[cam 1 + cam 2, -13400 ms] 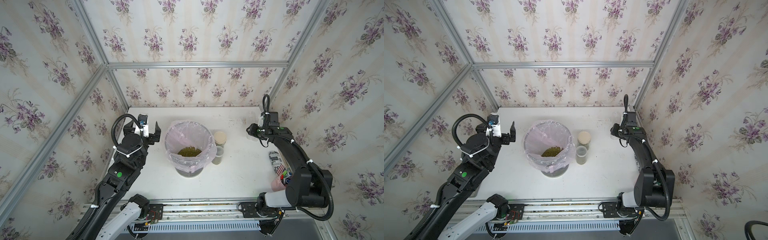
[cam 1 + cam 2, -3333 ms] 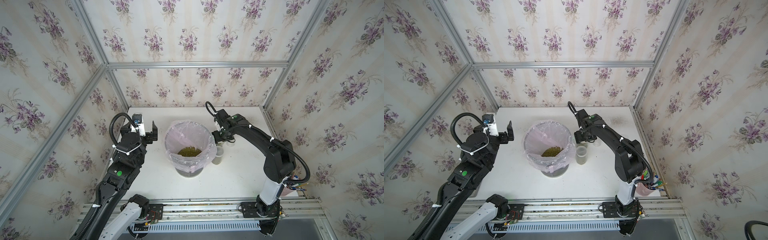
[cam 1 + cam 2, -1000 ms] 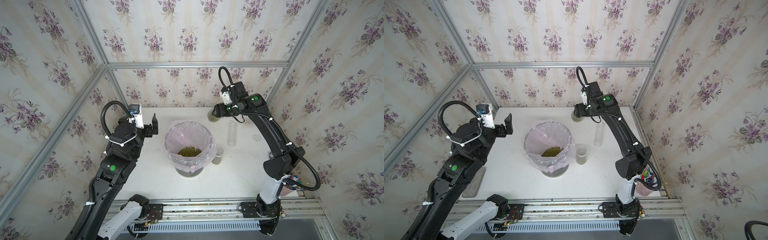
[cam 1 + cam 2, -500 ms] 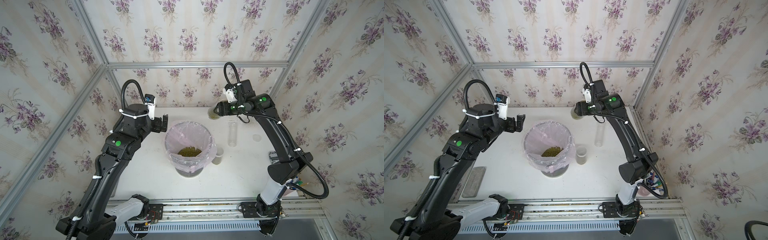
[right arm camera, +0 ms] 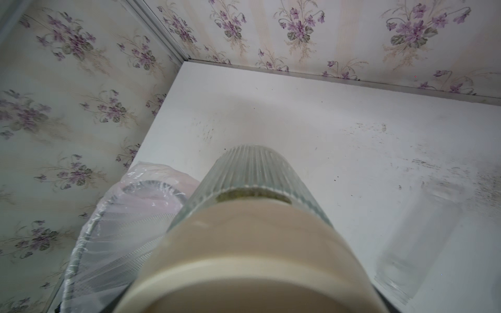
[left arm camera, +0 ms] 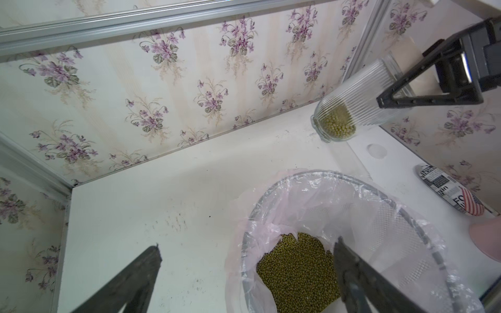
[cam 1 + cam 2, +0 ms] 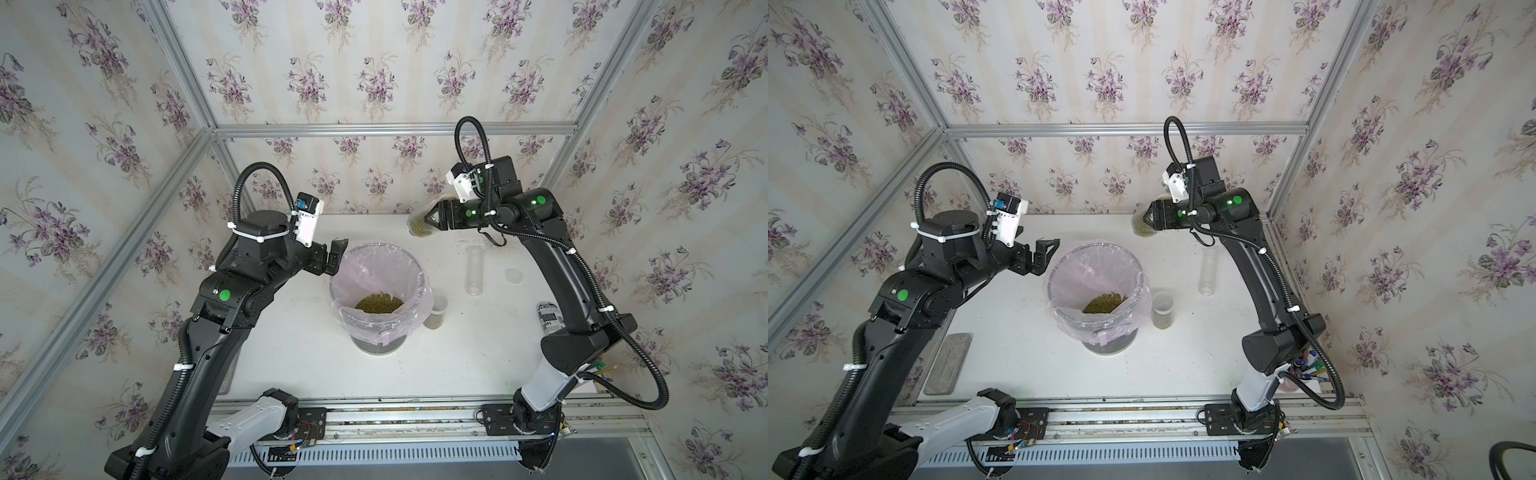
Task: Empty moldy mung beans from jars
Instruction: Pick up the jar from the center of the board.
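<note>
Mung beans lie as a green heap in the lined bin in both top views, just below and beyond the fingertips of the left gripper. This gripper hangs at the bin's rim with its jaws spread wide and nothing between them; I judge it waits there to help with the lid. The right gripper is raised over the back of the table and is clamped around a ribbed jar, which is tilted with its free end lower and pointing towards the left gripper. Below the right arm an empty tall jar lies on its side with a loose lid near it, so that one seems finished. A small jar stands open just beside the bin, with some beans in its bottom. In the left wrist view the ribbed jar's beans are collected in the end far from the right gripper's fingers, probably because that end hangs lower; a printed can lies further off. In the right wrist view the tan lid is on the jar and fills the foreground, so no beans can pour yet. It hides the right gripper's fingers almost fully, and the ribbed glass lets only a thin green strip show. How full the small jar is, I cannot tell.
</note>
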Robot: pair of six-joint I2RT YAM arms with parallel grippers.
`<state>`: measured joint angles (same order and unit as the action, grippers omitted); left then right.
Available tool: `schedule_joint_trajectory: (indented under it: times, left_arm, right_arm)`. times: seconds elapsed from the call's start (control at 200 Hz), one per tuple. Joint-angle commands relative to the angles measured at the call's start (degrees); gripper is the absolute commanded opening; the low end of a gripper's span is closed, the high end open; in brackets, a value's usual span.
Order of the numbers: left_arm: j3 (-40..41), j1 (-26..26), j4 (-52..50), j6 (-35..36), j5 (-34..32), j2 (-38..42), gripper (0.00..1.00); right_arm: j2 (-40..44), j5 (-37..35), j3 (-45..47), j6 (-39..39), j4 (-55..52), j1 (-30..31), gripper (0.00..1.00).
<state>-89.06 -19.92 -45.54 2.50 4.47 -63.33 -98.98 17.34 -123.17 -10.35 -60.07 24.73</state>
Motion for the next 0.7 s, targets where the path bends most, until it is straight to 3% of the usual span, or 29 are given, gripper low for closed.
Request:
schedule_joint_trajectory:
  times: [0.0, 0.2, 0.345, 0.694]
  left_arm:
    - [-0.90, -0.06, 0.27, 1.68, 4.01, -1.37, 1.00]
    - [-2.00, -0.57, 0.71, 4.08, 7.32, -2.70, 1.00]
    - [-0.45, -1.48, 3.52, 9.68, 8.88, -1.09, 1.00]
    - [6.88, -6.86, 11.65, 26.13, 3.13, 2.02, 1.00]
  right_arm:
    - [0.81, 6.37, -1.18, -0.67, 5.83, 0.12, 0.42]
    - [1.69, 9.87, -1.39, -1.34, 6.97, 0.07, 0.42]
    - [2.04, 12.20, -2.39, -2.42, 7.60, 0.10, 0.42]
    - [2.88, 14.59, -4.53, -6.86, 6.43, 0.60, 0.40]
